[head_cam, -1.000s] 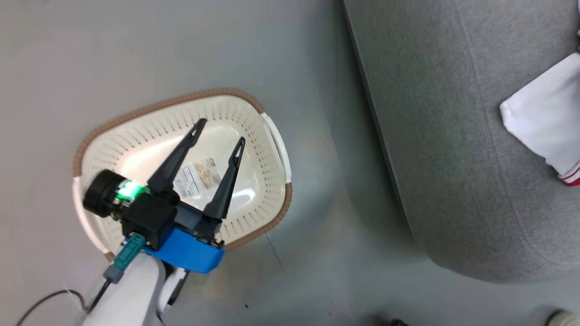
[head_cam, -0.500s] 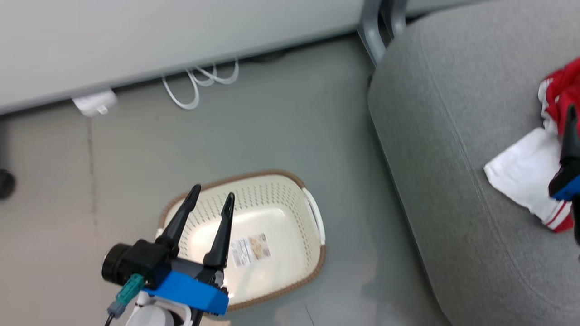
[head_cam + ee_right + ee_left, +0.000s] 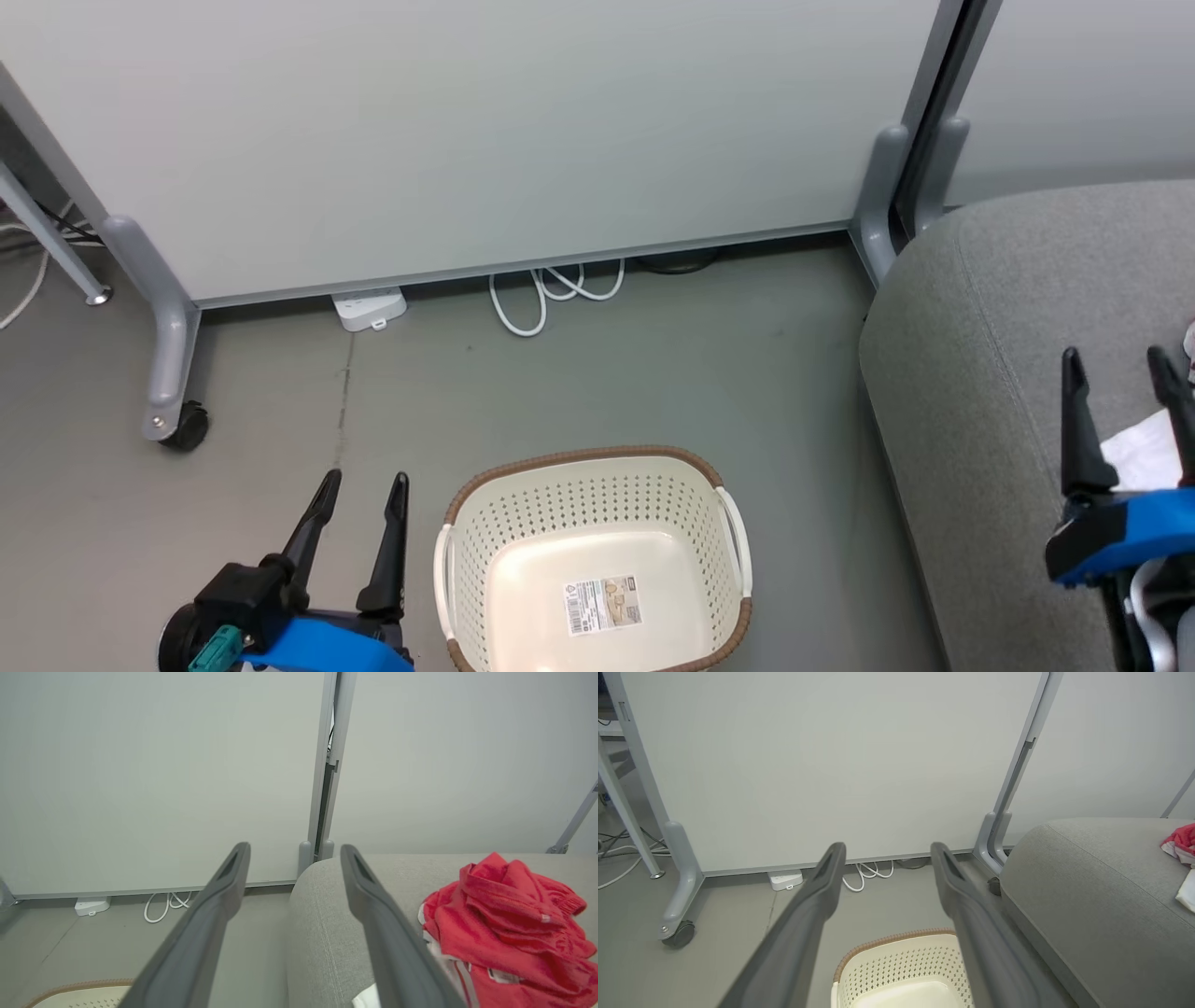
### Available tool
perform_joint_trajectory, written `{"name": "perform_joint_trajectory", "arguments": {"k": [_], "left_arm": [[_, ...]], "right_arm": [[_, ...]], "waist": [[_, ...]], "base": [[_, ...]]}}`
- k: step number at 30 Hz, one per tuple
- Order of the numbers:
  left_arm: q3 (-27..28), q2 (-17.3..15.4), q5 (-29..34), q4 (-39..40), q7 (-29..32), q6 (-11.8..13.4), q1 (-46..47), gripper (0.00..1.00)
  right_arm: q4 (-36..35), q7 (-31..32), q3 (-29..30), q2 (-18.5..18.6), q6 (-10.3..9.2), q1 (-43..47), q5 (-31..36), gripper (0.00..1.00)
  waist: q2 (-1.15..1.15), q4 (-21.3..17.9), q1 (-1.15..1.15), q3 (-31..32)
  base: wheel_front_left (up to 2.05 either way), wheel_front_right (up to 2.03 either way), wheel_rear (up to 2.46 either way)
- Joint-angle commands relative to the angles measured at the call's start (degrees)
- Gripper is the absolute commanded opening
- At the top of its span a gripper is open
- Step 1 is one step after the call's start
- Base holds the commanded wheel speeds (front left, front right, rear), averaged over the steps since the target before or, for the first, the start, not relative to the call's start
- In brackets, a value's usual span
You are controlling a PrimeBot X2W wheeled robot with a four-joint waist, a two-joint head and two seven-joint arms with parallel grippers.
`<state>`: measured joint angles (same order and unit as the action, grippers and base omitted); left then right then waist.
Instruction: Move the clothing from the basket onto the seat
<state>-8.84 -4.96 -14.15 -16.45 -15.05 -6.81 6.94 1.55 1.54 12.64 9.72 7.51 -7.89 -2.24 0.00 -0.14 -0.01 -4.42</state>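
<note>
While left tool [image 3: 365,478] and right tool [image 3: 1114,355] gape empty, the basket [image 3: 579,457] holds a label [image 3: 602,605], clothing [image 3: 504,905] on the seat [image 3: 971,373]

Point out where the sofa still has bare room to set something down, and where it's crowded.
Bare: the rounded left end of the seat, from its floor-side edge to the white cloth, and the strip behind, toward the panel wall. Crowded: the right, where the red garments heap up. The basket holds no clothing.

Left hand [image 3: 366,478] and right hand [image 3: 1115,355], long tapered black fingers [image 3: 387,551], blue housings [image 3: 317,646], teal connector plug [image 3: 207,650]
</note>
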Motion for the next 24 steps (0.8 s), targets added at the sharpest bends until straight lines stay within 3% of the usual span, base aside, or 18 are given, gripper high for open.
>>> {"name": "perform_joint_trajectory", "arguments": {"k": [1, 9, 24], "left_arm": [[0.78, -0.11, -0.21, -0.31, -0.18, -0.29, -0.84, 1.0], [4.5, 0.12, -0.42, -2.13, -0.18, -0.31, -2.52, 1.0], [6.18, 0.83, -0.65, -2.72, -0.18, -0.52, -3.18, 1.0]], "right_arm": [[-1.37, 0.42, -0.31, -0.87, -0.04, 2.1, 0.51, 1.0], [-8.49, 1.12, -2.9, -5.82, -0.03, 10.29, -0.1, 1.0], [-5.02, -0.9, -5.14, -6.89, -0.03, 13.24, -1.49, 1.0]], "waist": [[0.0, 1.22, 0.01, 1.42], [0.0, 2.22, 0.01, 2.7], [0.0, 2.98, 0.01, 3.43]], "base": [[0.0, 0.0, 0.0], [0.0, 0.0, 0.0], [0.0, 0.0, 0.0]]}}
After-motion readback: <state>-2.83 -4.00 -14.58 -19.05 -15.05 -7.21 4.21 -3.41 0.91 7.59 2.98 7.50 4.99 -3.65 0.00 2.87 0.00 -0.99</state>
